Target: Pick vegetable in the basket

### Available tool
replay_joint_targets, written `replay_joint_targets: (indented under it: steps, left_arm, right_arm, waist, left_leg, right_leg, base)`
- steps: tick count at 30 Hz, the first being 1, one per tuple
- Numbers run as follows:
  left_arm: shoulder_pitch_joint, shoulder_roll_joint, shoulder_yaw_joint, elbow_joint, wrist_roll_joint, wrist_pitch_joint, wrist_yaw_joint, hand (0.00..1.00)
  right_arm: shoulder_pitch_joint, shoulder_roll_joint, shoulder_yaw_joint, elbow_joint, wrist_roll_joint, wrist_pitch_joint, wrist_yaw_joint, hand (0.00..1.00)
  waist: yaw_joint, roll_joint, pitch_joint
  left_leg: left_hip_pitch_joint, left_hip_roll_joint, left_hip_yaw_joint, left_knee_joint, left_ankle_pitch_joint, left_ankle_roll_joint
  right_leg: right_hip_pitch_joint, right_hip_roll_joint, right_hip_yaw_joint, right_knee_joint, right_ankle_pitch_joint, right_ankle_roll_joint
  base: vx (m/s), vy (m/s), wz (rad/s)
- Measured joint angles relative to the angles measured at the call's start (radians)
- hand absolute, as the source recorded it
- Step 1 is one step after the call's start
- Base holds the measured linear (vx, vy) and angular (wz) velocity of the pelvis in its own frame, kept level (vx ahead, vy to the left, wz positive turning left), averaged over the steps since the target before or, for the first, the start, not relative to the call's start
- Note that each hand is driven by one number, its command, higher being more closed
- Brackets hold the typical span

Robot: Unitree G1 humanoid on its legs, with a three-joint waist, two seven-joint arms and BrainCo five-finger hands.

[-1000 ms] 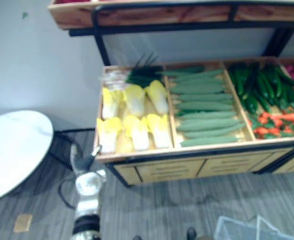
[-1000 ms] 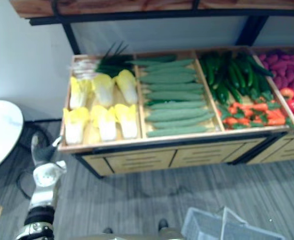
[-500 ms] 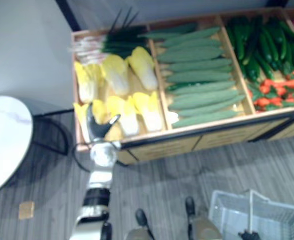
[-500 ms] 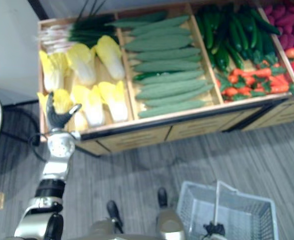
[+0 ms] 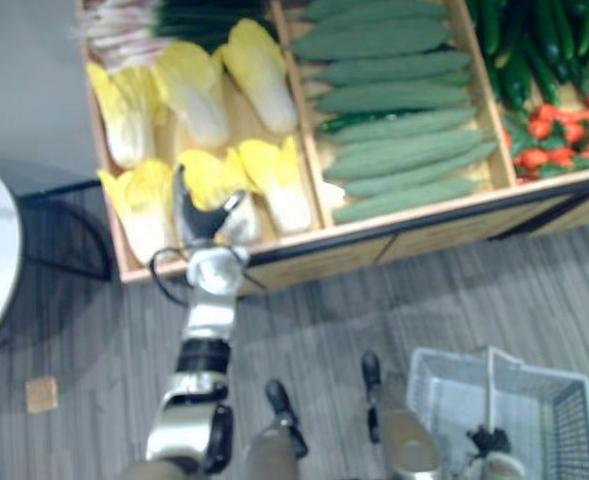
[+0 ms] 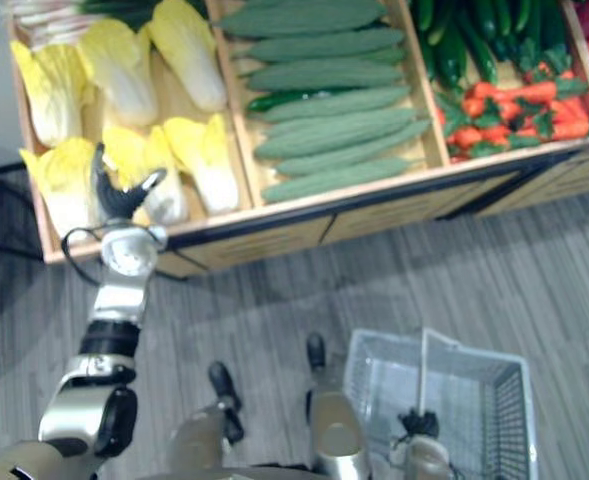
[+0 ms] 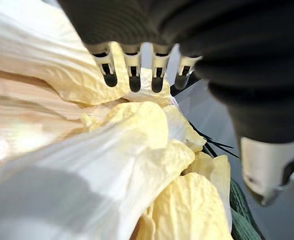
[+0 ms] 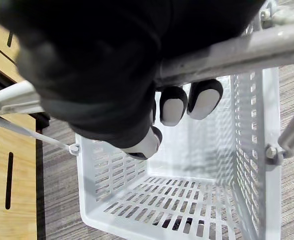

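Currently the left robot hand [image 5: 206, 215], fingers apart, hangs over a pale yellow leafy cabbage [image 7: 137, 165] in the wooden produce stand's [image 5: 304, 262] leftmost compartment. The right robot hand [image 8: 112, 75] is clamped on the white plastic basket's [image 8: 137, 200] metal handle [image 8: 236, 50].

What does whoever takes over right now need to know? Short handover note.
Left hand: open, fingers straight over a front-row cabbage in the stand's left bin; nothing gripped.
Right hand: shut on the basket handle; the basket hangs at the robot's right and looks empty.
Done: basket carried, reach to the cabbages made.
Left: grip a cabbage, lift it, put it in the basket.
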Motion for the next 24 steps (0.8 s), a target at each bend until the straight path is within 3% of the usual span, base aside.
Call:
replay_joint_targets:
  steps: [11,12,21,24]
  left_arm:
    - [-0.192,0.073,0.017,0.212,0.000,0.055,0.026,0.00]
    - [-0.206,0.081,0.016,0.222,0.000,0.057,0.025,1.00]
    - [-0.332,0.115,0.024,0.272,0.039,0.055,0.021,1.00]
    - [-0.363,0.118,0.024,0.282,0.039,0.056,0.015,1.00]
  right_arm:
    - [-0.023,0.005,0.046,-0.069,0.030,-0.007,-0.027,1.00]
    - [-0.023,0.006,0.049,-0.077,0.031,-0.007,-0.027,1.00]
    - [-0.022,0.004,0.087,-0.175,0.067,-0.018,-0.032,1.00]
    - [-0.021,0.003,0.118,-0.206,0.067,-0.021,-0.032,1.00]
  waist:
    - [0.004,-0.024,0.049]
    - [0.005,-0.027,0.052]
    - [0.055,-0.042,0.067]
    - [0.057,-0.048,0.070]
  left_leg:
    - [-0.077,0.003,0.022,0.005,0.017,0.006]
    - [-0.084,0.004,0.024,0.005,0.020,0.006]
    - [-0.128,0.014,0.081,0.007,0.027,0.003]
    - [-0.136,0.015,0.085,0.012,0.027,0.003]
  right_leg:
    - [-0.100,-0.006,0.009,0.036,0.005,-0.001]
    - [-0.109,-0.005,0.010,0.038,0.006,-0.001]
    - [-0.179,-0.005,0.016,0.041,0.020,-0.002]
    - [-0.185,-0.007,0.014,0.040,0.028,-0.003]
  base:
    - [0.00,-0.005,-0.03]
    - [-0.01,-0.019,-0.05]
    - [0.00,-0.017,-0.10]
    - [0.00,-0.004,-0.02]
